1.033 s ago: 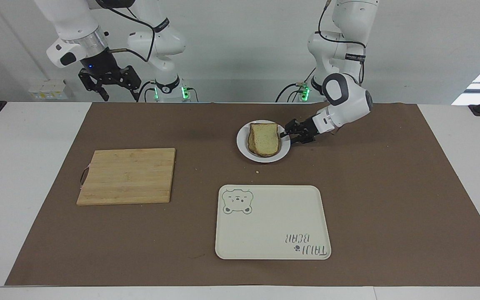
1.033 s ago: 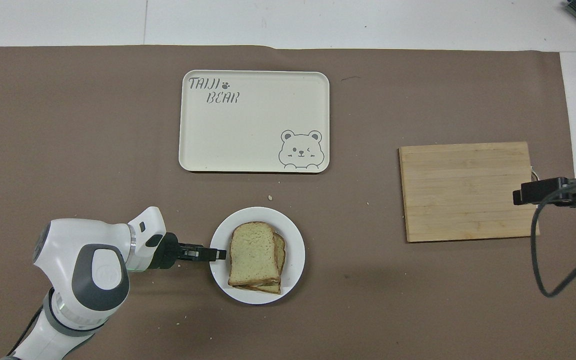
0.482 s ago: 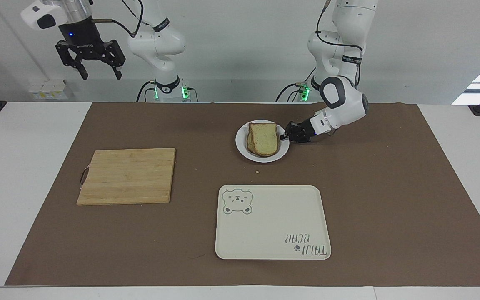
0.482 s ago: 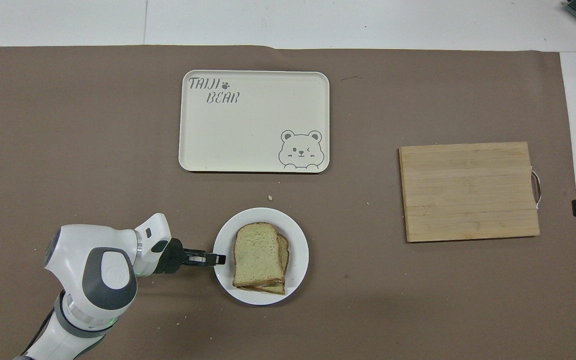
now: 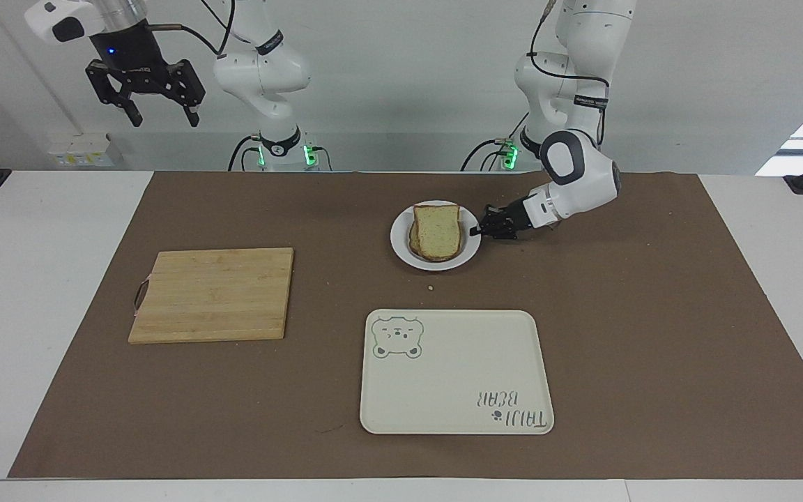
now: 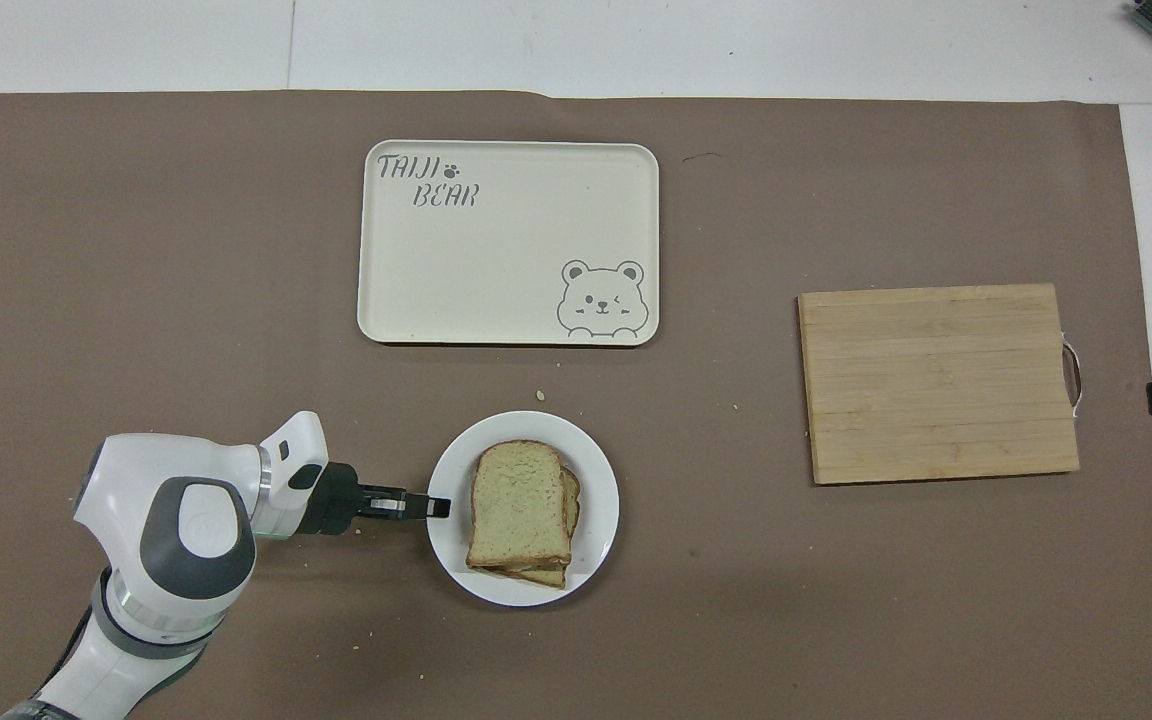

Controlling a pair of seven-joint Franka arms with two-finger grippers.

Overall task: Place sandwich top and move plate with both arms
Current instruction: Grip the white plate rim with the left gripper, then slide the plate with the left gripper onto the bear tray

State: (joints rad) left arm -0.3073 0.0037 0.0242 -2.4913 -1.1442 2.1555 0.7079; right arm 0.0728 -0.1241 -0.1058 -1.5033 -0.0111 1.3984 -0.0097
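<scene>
Left gripper [image 5: 477, 231] apparently clamped on plate [image 5: 400, 248] rim, sandwich top [image 5: 436, 229] aboard; right gripper [image 5: 160, 117] raised, fingers spread.

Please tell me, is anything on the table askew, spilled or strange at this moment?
Only small things. The sandwich top sits slightly offset on the slice under it, whose edge shows at one side. A few crumbs lie on the brown mat near the plate. The left gripper is at the plate's rim; the right gripper waits, raised.
</scene>
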